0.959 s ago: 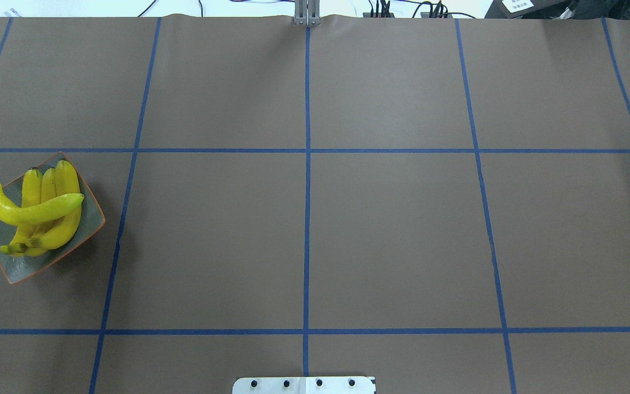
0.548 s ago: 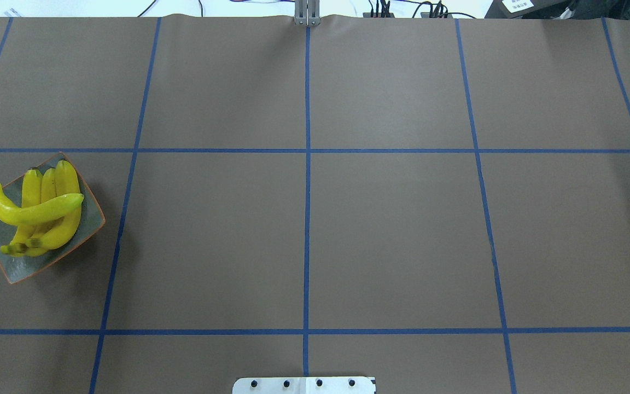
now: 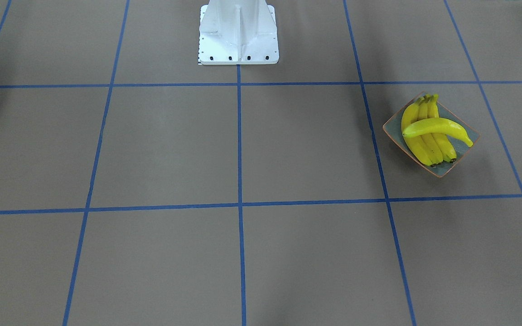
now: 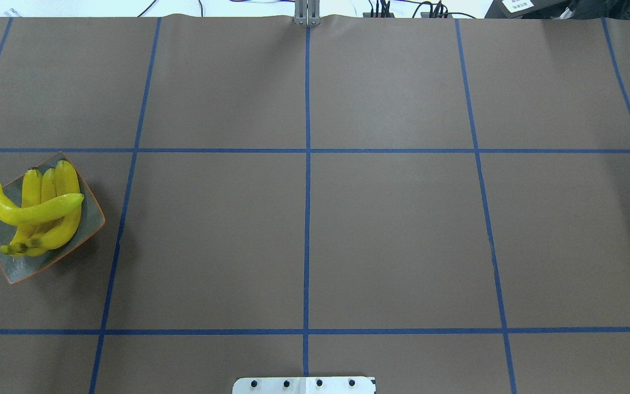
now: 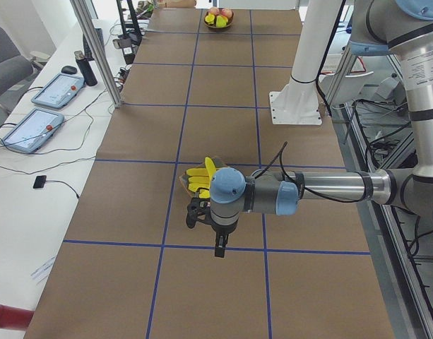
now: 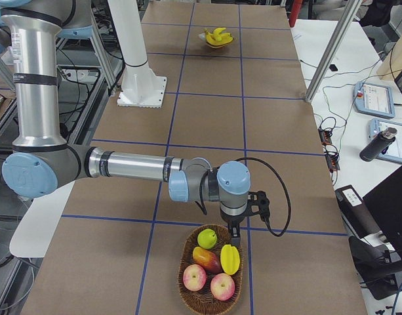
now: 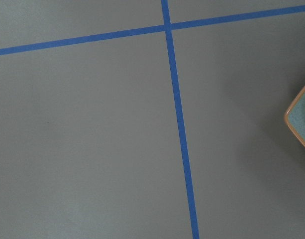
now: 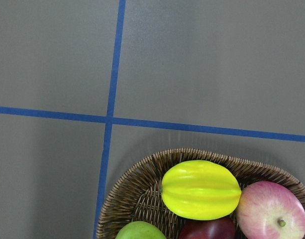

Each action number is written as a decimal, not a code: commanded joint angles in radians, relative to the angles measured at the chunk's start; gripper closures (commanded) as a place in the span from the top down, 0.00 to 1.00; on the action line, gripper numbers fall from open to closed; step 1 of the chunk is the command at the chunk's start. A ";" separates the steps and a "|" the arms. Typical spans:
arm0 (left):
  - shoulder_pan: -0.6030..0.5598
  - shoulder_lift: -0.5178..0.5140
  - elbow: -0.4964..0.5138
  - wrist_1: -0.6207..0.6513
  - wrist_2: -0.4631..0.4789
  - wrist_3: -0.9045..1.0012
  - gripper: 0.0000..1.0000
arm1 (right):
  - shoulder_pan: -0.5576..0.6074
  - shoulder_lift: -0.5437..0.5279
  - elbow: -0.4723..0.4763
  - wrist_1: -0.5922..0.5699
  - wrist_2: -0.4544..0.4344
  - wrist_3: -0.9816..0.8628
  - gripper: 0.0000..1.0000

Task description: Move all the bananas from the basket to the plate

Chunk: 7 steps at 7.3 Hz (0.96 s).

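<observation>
Several yellow bananas [image 4: 36,213] lie piled on the grey-green, orange-rimmed plate [image 4: 19,269] at the table's left end, one lying across the others. They show too in the front view as bananas [image 3: 428,133] on the plate [image 3: 442,170]. A corner of the plate [image 7: 302,119] shows in the left wrist view. The wicker basket [image 6: 180,269] at the right end holds apples, a star fruit and a green fruit. My left gripper [image 5: 219,248] hangs beside the plate, my right gripper [image 6: 233,237] just over the basket [image 8: 137,194]; for both I cannot tell open or shut.
The white robot base [image 3: 238,36] stands at the table's middle rear edge. Blue tape lines grid the brown table. Metal frame posts [image 5: 96,49] and a side desk with tablets [image 5: 32,128] run along the operators' side.
</observation>
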 commanded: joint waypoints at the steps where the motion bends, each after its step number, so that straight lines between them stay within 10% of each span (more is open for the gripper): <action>1: 0.000 0.009 0.004 0.001 0.003 0.000 1.00 | -0.001 0.005 0.000 0.001 -0.002 0.009 1.00; 7: 0.000 0.029 0.009 0.002 0.006 0.000 1.00 | -0.001 0.002 0.006 0.003 -0.005 0.012 1.00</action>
